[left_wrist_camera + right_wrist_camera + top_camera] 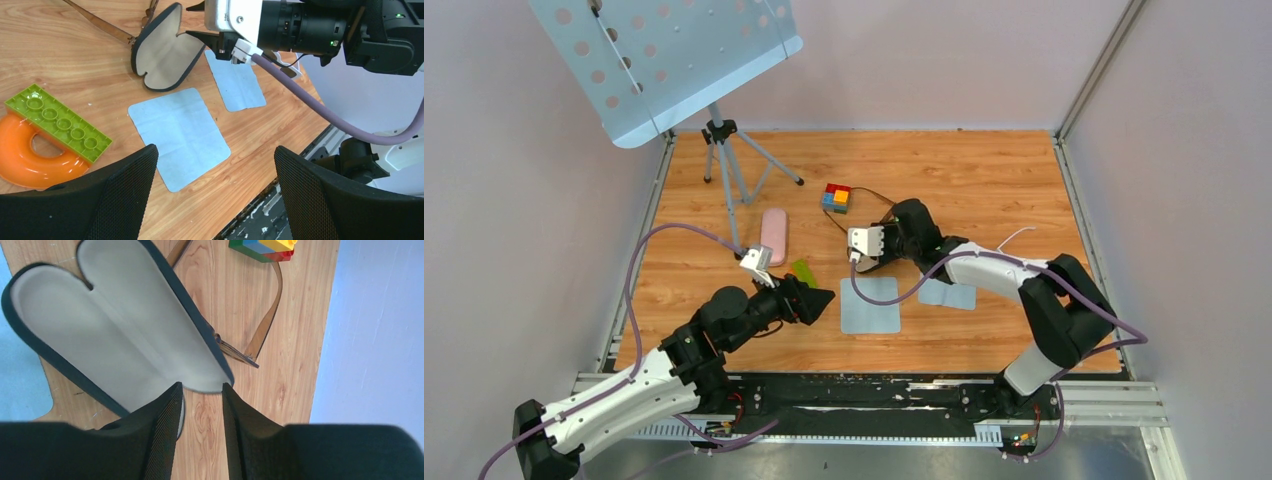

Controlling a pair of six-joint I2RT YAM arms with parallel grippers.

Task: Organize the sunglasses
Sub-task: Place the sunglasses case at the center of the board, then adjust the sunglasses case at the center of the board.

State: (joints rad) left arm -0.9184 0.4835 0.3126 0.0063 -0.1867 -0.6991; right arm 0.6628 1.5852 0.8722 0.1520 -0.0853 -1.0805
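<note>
At the black case (100, 330) rim, right pincer (199, 399) gapes narrowly.

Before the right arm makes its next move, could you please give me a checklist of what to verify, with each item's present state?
1. Black glasses case open with empty lining: ok.
2. Sunglasses inside the case: not ok; they lie on the table behind it.
3. Right gripper holding the case lid: cannot tell; its fingertips sit at the rim, with a narrow gap between them.
4. Left gripper free: ok; open and empty.
5. Temples folded: cannot tell; the case hides most of the frame.
6. Clutter away from the case: ok; the green brick and the orange ring lie apart from it.
</note>
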